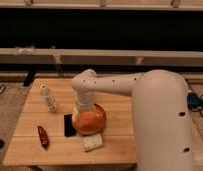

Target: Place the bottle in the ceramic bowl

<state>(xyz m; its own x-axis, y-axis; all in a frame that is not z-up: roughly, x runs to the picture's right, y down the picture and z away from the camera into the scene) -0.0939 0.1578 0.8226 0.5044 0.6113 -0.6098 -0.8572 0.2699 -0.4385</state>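
Collision is my chief worry. My gripper (84, 110) hangs at the end of my white arm (110, 84) directly over the round orange-brown ceramic bowl (91, 121). It is close above the rim or perhaps touching it, and I cannot tell whether it is wide, narrow or holding anything. The pale, white-capped plastic bottle (48, 98) is not in the bowl. It sits on the light wooden table (115, 145) to the left of the bowl and apart from it. It looks slanted, and I cannot say whether it stands or lies on its side.

I judge the pick is not yet made. If I swing left toward the bottle without rising first, my wrist could catch the bowl's rim. That would shove the bowl onto the flat black object (69, 125) just beside its left side, or onto the pale rectangular pad (93, 142) in front of it.

The bottle looks light and round. If it is lying down, an off-centre squeeze could send it rolling toward the table's left edge. If it is standing, a nudge could topple it. The small red object (42, 136) near the front left seems clear of my path.

On the way back, letting go too high could make the bottle bounce or tip over the rim.
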